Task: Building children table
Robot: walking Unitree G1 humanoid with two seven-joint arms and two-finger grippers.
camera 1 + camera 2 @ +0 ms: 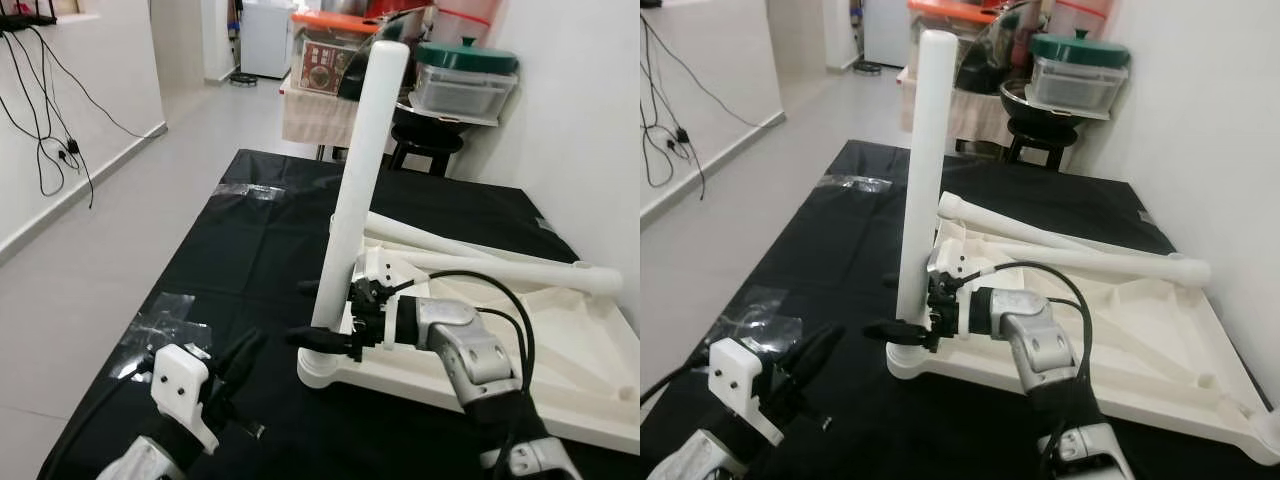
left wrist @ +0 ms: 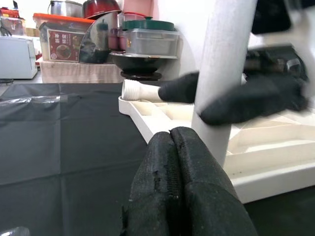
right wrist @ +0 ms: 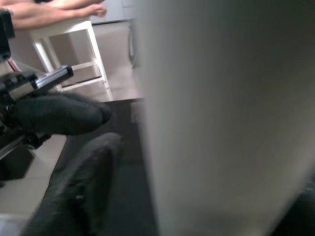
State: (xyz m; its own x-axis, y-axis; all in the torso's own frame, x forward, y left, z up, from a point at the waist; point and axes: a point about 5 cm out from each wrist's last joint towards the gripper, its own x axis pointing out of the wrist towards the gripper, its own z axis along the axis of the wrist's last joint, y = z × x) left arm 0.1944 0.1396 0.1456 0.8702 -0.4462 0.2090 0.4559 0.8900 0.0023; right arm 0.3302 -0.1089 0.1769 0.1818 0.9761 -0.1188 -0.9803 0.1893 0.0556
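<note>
White tabletop (image 1: 560, 350) upside down on black cloth, one leg (image 1: 360, 180) upright at corner, apparently two lying loose.

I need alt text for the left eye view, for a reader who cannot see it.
The right gripper is open around the base of a white table leg standing upright at the corner of an upside-down white tabletop on a black cloth. Two more legs lie on the tabletop, and the left gripper hovers nearby, shut.

Bright even indoor light, soft shadows, head views sharp, wrist views blurred up close
</note>
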